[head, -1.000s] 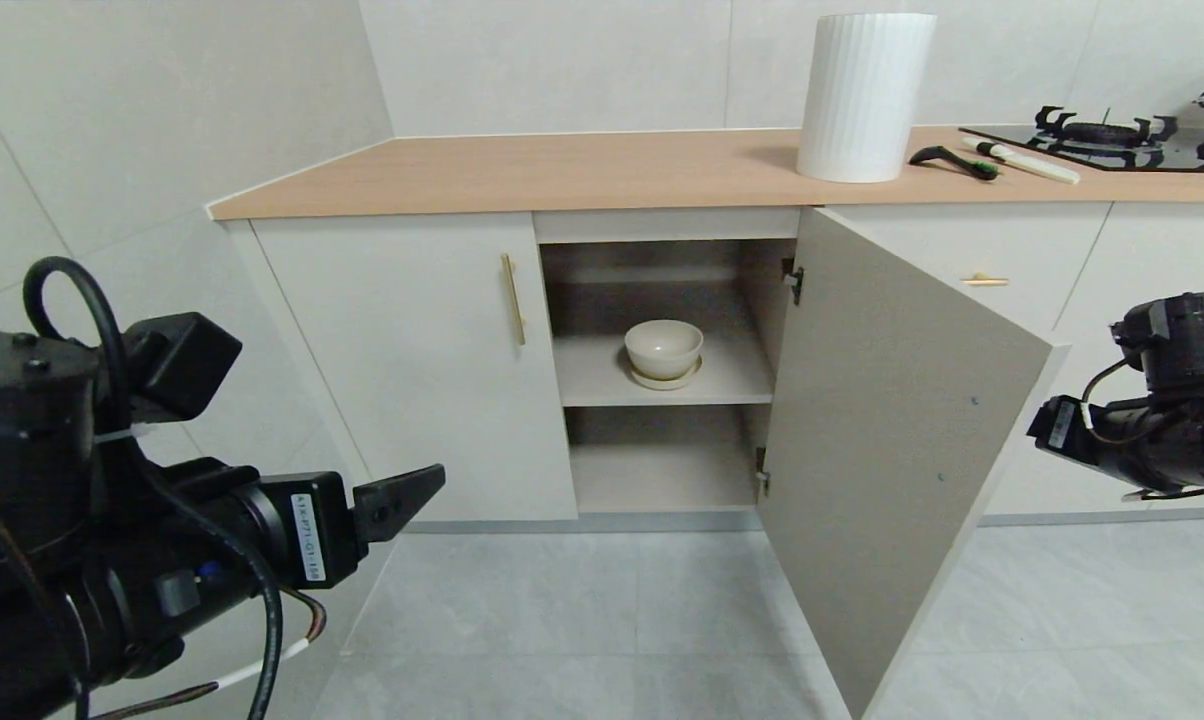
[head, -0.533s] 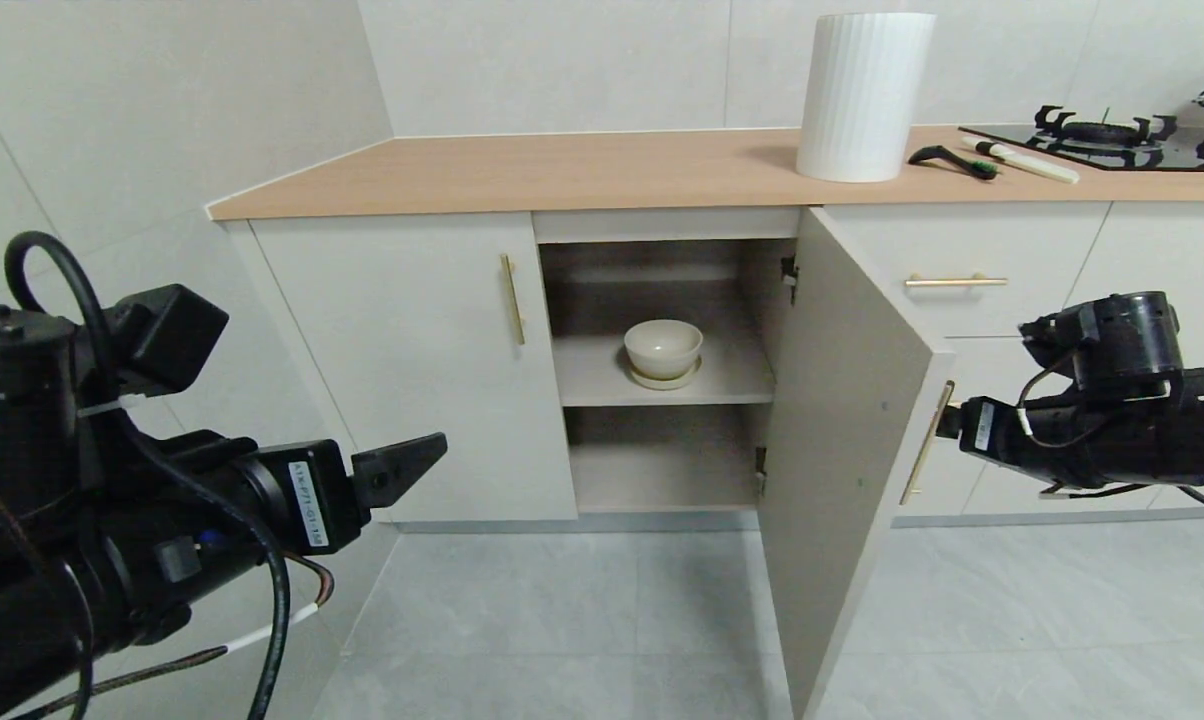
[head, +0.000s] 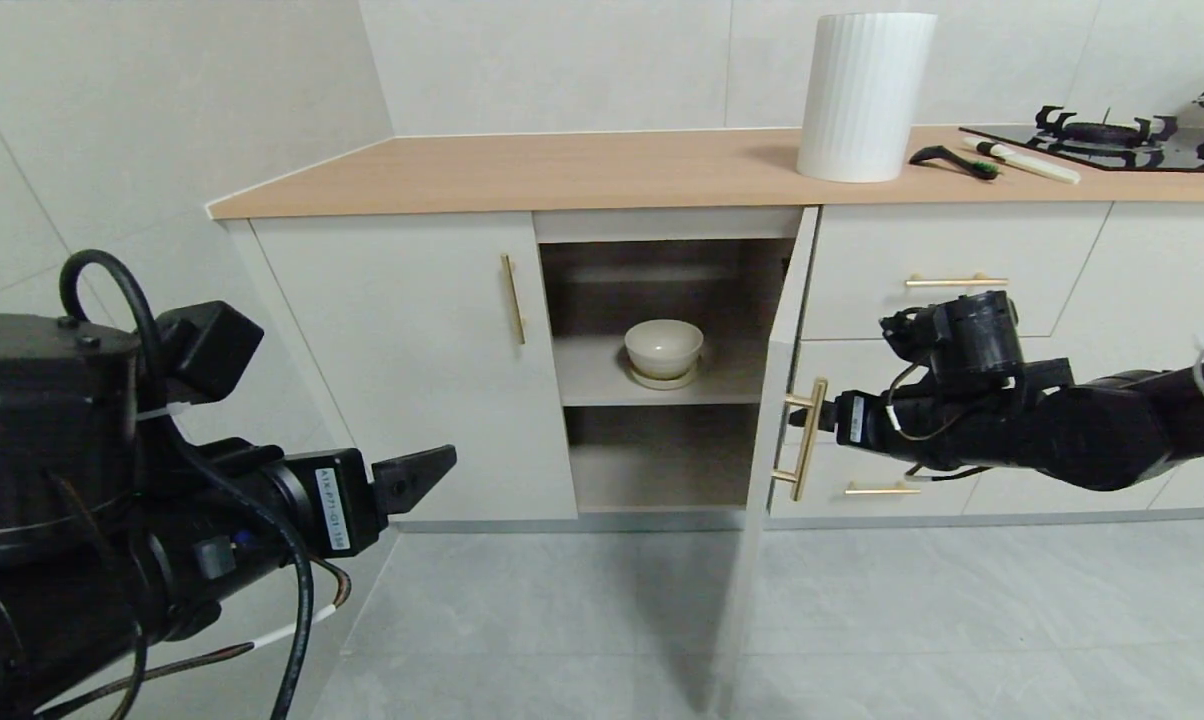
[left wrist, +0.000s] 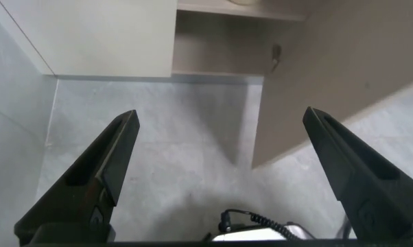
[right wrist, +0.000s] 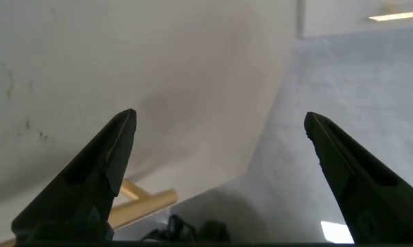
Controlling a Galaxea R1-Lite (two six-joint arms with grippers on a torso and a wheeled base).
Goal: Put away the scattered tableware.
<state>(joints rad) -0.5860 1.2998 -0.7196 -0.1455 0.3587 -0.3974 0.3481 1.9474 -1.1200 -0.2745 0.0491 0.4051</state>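
Note:
A cream bowl (head: 663, 346) sits on a small saucer (head: 664, 379) on the upper shelf of the cabinet, whose door (head: 780, 380) stands out from the front, seen nearly edge-on. My right gripper (head: 824, 413) is at the door's outer face, beside its gold handle (head: 807, 440). In the right wrist view that gripper (right wrist: 219, 116) is open, with the door face (right wrist: 158, 82) between its spread fingers and the handle (right wrist: 146, 205) close by. My left gripper (head: 417, 478) hangs low at the left over the floor, open and holding nothing (left wrist: 220, 116).
A tall white ribbed cylinder (head: 865, 95), a peeler (head: 952, 160), a knife (head: 1027, 160) and a gas hob (head: 1112, 135) are on the wooden counter. The left door (head: 412, 360) is shut. Drawers (head: 955, 282) are behind the right arm. Grey tile floor (head: 582, 610) lies below.
The cabinet door has swung a long way toward shut, from wide open to nearly edge-on. My right arm has moved left along with it. The left arm shifted only slightly.

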